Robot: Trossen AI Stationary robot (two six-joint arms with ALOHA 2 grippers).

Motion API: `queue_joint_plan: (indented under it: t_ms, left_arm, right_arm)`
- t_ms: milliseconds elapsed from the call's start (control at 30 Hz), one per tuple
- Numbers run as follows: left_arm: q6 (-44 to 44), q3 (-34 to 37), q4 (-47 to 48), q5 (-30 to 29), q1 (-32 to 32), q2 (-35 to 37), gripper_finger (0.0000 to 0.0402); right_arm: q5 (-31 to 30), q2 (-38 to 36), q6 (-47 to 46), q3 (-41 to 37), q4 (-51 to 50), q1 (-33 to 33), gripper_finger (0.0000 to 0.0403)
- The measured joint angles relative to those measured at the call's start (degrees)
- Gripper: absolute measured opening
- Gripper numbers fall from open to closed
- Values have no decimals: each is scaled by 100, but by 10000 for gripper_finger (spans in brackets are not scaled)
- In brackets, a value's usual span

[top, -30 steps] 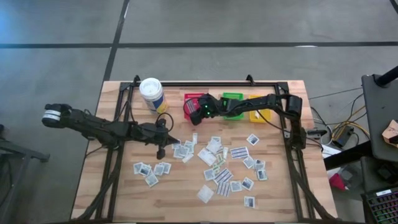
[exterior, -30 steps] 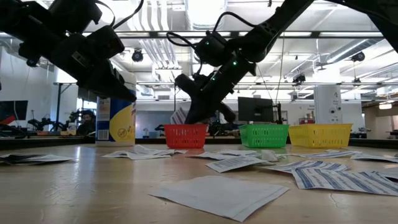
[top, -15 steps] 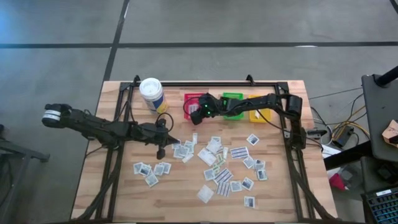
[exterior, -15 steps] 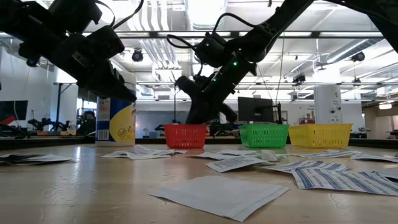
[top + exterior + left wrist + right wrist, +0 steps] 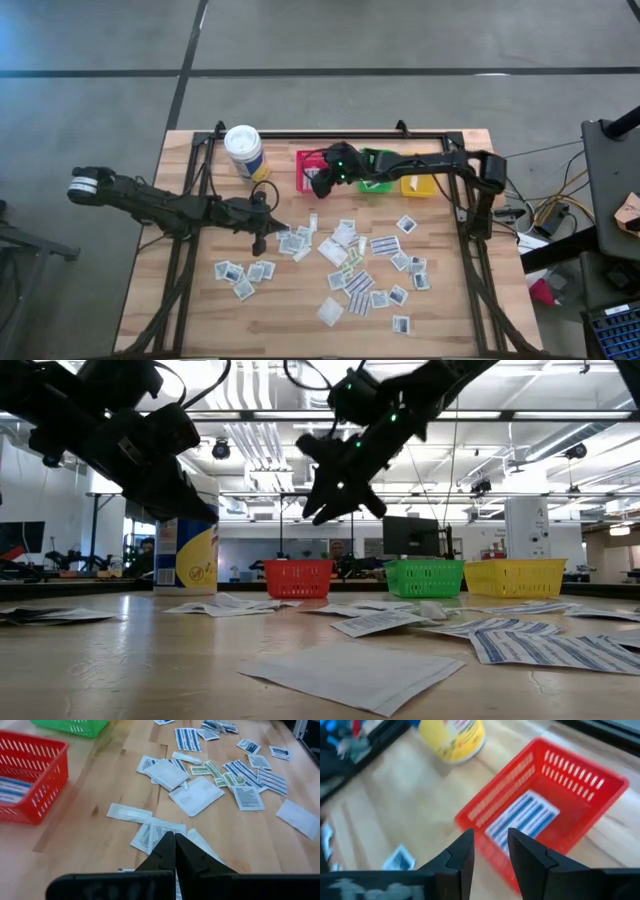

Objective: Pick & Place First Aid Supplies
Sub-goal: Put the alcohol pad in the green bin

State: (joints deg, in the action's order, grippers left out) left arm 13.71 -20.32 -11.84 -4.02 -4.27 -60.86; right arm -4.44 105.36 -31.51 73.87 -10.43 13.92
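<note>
- High view: wooden surface [image 5: 200, 320] framed by a black rail; three bins lined up along the far edge, apparently so sorted supplies end up clear of the loose pile.
- Left arm reaches in low from the side. Left tool [image 5: 259, 243], fingers pressed together and holding nothing, sits at the near edge of the scatter, likely lined up for a pick.
- Right arm stretches along the far edge. Right tool [image 5: 320, 183] hangs above the red bin [image 5: 303, 160], fingers apart and empty; reads as a drop just made, judging by what lies under it.
- White canister [image 5: 243, 152] with a yellow label stands upright beside the red bin; not part of the sort.
- Green bin [image 5: 377, 156] and yellow bin [image 5: 425, 187] lie partly under the right arm.
- Loose first aid packets [image 5: 350, 270] spread flat over the middle of the surface, well short of the bins; most work remains.
- One blue-striped packet [image 5: 522, 820] lies flat on the red bin's floor.
</note>
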Motion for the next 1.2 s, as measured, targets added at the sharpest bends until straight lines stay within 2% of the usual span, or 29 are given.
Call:
queue_joint_plan:
  t_ms: [200, 500, 900, 1100, 1200]
  left_arm:
    - [210, 0, 36, 8, -294, 0, 0]
    - [663, 0, 51, -40, -878, 0, 0]
    - [1067, 0, 50, -981, -1523, -35, 0]
    - [1397, 0, 42, -1298, -1646, -351, 0]
    - [1565, 0, 35, -1394, -1655, -562, 0]
  right_arm:
    - [-3, -162, 228, -1, -541, -570, 115]
    - [-17, -173, 478, -43, -782, -1382, 98]
    - [-187, -179, 313, -627, -873, -2026, 70]
    - [-220, -293, -123, -1091, -864, -2247, 63]
    - [-472, -424, -438, -1392, -866, -2387, 65]
